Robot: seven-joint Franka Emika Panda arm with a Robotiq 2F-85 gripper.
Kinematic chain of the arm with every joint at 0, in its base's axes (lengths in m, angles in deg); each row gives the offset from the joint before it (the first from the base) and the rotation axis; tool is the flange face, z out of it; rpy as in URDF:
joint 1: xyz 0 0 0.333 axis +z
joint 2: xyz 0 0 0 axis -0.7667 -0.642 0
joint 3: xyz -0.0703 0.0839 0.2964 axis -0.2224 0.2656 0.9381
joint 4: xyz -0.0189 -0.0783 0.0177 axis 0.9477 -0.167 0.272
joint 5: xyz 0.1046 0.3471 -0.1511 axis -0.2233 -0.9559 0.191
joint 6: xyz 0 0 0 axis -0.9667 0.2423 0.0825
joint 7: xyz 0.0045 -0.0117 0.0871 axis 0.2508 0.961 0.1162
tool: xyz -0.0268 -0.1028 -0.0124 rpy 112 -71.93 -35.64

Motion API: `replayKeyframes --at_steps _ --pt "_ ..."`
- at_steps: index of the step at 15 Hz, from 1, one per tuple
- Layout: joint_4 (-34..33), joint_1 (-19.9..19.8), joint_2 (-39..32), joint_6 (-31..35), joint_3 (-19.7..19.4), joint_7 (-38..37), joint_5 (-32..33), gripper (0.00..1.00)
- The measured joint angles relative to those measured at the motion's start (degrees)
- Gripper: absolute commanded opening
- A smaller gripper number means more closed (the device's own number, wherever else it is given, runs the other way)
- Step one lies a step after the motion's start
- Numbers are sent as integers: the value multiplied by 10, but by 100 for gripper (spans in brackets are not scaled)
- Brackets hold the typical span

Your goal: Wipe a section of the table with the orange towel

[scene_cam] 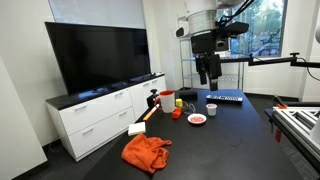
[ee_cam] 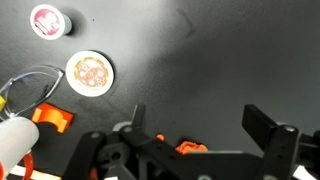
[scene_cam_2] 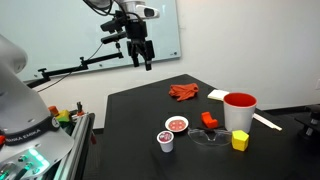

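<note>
Towel: the orange towel [scene_cam: 147, 152] is seen crumpled in a heap on the black table [scene_cam: 235, 140], close to one corner and apart from the other things.
Pincer: the gripper [scene_cam: 208, 80] is held high over the table, well apart from the towel, pointing down. In the wrist view its dark fingers [ee_cam: 264, 125] are spread wide and nothing is gripped between them.
Near the towel: a white sheet [scene_cam_2: 218, 95] is laid just beside it in an exterior view.
Middle of table: a small round bowl [ee_cam: 89, 73] with reddish contents and a small cup [ee_cam: 49, 20] are set near each other.
Further off: a white cup with a red inside [scene_cam_2: 240, 110] is stood upright, with a yellow block [scene_cam_2: 240, 141] just beside it and an orange object [scene_cam_2: 209, 120] near it.
Background: a large dark television [scene_cam: 97, 55] is mounted on a white cabinet [scene_cam: 100, 118] beside the table.
</note>
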Motion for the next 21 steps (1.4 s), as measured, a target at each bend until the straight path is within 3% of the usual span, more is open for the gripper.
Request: replayKeyframes --at_steps 6,9,15,21 --pt "4 0 5 -2 0 0 -2 100" --pt "-2 9 -23 37 7 0 -19 100" --pt "-60 26 -150 187 25 0 -62 100" --pt "-112 18 -277 246 29 -3 -59 100"
